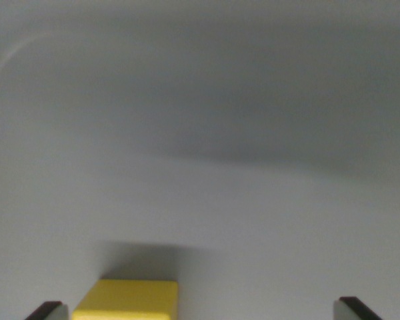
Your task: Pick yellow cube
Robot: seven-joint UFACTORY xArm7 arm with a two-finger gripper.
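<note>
Looking down through the wrist view, you see the yellow cube at the bottom edge of the picture, cut off below by the frame so that only its top face and a sliver of its front show. It sits on a pale grey bench, and a soft shadow lies on the surface just behind it.

Your claw is spread wide and grips nothing. Only its two dark fingertips poke into the lower corners of the picture. The cube lies between them but well off centre: it is just beside the tip on the wrist view's left, with a thin strip of bench showing between the two, and well apart from the tip on the wrist view's right. Neither tip touches it.

Beyond the cube you have plain, blurred bench, darker across the upper part of the picture. A faint curved pale line runs through the upper left corner; you cannot tell what it is.
</note>
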